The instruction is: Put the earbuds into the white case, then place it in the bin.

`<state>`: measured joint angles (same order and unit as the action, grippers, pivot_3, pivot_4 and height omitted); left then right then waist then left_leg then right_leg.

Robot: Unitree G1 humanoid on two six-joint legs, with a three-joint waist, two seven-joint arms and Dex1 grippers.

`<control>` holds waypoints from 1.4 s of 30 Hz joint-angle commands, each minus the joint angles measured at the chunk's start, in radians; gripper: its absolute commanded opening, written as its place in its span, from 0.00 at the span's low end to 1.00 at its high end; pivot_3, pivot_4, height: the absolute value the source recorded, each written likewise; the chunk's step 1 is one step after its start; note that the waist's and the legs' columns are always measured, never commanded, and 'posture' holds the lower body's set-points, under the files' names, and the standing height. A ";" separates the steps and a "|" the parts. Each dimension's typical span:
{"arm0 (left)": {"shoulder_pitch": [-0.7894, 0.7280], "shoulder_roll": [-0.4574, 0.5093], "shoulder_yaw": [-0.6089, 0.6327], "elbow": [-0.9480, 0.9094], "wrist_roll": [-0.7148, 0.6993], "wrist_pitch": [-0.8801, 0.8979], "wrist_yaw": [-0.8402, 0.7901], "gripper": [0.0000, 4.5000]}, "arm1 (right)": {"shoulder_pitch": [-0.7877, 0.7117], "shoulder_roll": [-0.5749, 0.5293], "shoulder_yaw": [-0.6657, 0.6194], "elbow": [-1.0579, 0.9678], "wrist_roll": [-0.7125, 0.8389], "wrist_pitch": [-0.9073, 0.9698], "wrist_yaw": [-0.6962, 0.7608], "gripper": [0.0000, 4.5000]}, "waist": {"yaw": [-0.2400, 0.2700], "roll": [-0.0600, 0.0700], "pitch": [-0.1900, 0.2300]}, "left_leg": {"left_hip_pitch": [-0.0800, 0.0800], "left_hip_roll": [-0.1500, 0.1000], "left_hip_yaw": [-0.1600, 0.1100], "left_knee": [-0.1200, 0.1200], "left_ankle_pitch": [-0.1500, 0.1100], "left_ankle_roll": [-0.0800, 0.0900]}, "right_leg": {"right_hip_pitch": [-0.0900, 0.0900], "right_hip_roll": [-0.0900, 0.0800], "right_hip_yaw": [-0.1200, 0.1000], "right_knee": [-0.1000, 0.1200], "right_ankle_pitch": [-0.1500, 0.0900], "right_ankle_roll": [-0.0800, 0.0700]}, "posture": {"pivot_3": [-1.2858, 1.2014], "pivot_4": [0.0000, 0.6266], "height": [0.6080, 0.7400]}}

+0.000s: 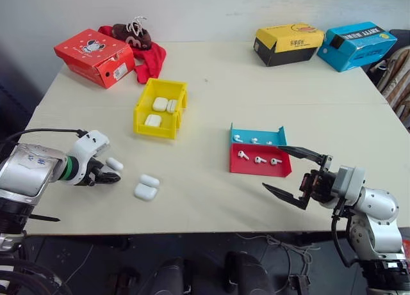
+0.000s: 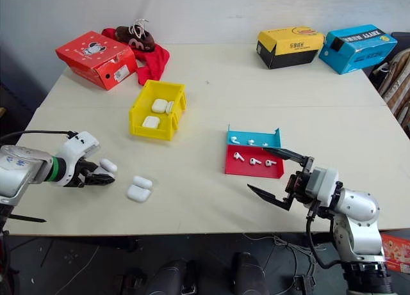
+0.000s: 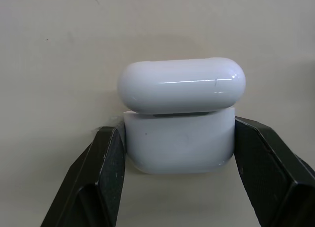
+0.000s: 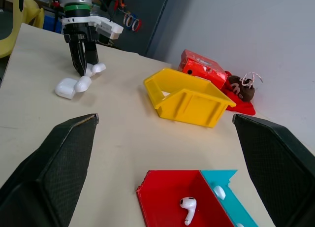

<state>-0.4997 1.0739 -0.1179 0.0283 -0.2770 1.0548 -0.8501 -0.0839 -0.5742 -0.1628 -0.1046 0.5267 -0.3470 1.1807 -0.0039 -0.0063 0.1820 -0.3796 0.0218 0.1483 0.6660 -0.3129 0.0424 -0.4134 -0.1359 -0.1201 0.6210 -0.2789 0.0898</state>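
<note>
I have the left gripper (image 1: 110, 177) clamped on a small glossy white rounded earbud case (image 3: 179, 116) at the near left of the pale tabletop (image 1: 211, 103); the left wrist view shows both black fingers (image 3: 101, 178) pressed against its lower half, lid tipped open. One more white case (image 1: 147, 187), its lid open, lies just to its right. My right gripper (image 1: 293, 176) hangs near the right edge with fingers spread wide, holding nothing.

I judge the job as partly done: the bright yellow plastic bin (image 1: 161, 107) at centre left already holds three cases, while tiny white stemmed earbuds (image 1: 259, 158) lie in the shallow red and blue tray (image 1: 259, 152), so loading and binning remain.

Along the far side sit a red cardboard box (image 1: 95, 56), a red cloth (image 1: 150, 59) with a brown shoe (image 1: 132, 34), a yellow box (image 1: 289, 43) and a blue box (image 1: 355, 45), against a plain pale wall.
</note>
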 commanded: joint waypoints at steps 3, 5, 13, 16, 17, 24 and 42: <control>0.097 -0.139 0.361 0.043 -0.156 -0.484 -0.161 0.63 | 0.024 -0.027 -0.034 -0.052 -0.001 0.007 -0.033 1.00 | 0.001 -0.003 0.001 | 0.000 0.001 0.000 0.001 0.000 0.000 | 0.000 -0.001 0.000 0.000 0.000 -0.001 | 0.52 0.24 1.00; 0.191 -0.178 0.453 -0.013 -0.222 -0.618 -0.273 0.63 | 0.042 -0.050 -0.055 -0.072 0.000 0.037 -0.050 1.00 | -0.005 -0.002 0.000 | 0.000 0.001 0.000 0.000 -0.001 -0.001 | -0.001 -0.002 -0.001 0.000 0.000 -0.001 | 0.52 0.24 1.00; 0.415 -0.536 0.374 -0.474 -0.388 -0.774 -0.178 0.63 | 0.322 -0.171 -0.307 -0.129 -0.037 0.148 -0.132 1.00 | 0.023 -0.003 0.000 | 0.001 -0.001 0.000 0.000 -0.005 0.004 | 0.004 -0.005 -0.002 -0.005 0.000 0.000 | 0.52 0.24 1.00; 0.413 -0.660 0.260 -0.528 -0.398 -0.805 -0.144 0.63 | 0.453 -0.202 -0.421 -0.042 -0.164 0.172 -0.204 1.00 | 0.034 -0.002 -0.001 | 0.002 -0.003 0.000 0.000 -0.007 0.003 | 0.007 -0.006 -0.002 -0.009 0.002 0.004 | 0.52 0.24 1.00; 0.409 -0.687 0.231 -0.529 -0.385 -0.827 -0.144 0.63 | 0.485 -0.208 -0.439 -0.016 -0.200 0.182 -0.225 1.00 | 0.033 -0.002 -0.001 | 0.002 -0.004 0.000 0.000 -0.007 0.004 | 0.009 -0.006 -0.002 -0.011 0.003 0.005 | 0.52 0.24 1.00; 0.340 -0.769 0.122 -0.454 -0.365 -0.910 -0.180 0.63 | 0.526 -0.241 -0.473 0.045 -0.155 0.229 -0.180 1.00 | 0.012 0.002 -0.003 | 0.009 0.001 0.002 0.000 -0.009 0.002 | 0.018 0.001 0.000 -0.019 0.003 0.006 | 0.52 0.24 1.00; 0.350 -0.742 0.105 -0.394 -0.370 -0.961 -0.195 0.63 | -0.313 -0.569 0.225 -0.144 -0.162 0.895 -0.063 0.91 | 0.024 0.005 -0.004 | 0.001 0.006 -0.001 0.002 -0.010 0.005 | 0.011 0.005 -0.007 -0.019 0.000 -0.001 | 0.52 0.24 1.00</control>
<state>-0.1554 0.3266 -0.0127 -0.3184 -0.6416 0.0991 -1.0545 -0.3632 -1.1447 0.0327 -0.2579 0.4015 0.5306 1.1067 0.0202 -0.0011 0.1782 -0.3797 0.0277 0.1474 0.6685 -0.3232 0.0478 -0.4039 -0.1313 -0.1267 0.6019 -0.2786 0.0886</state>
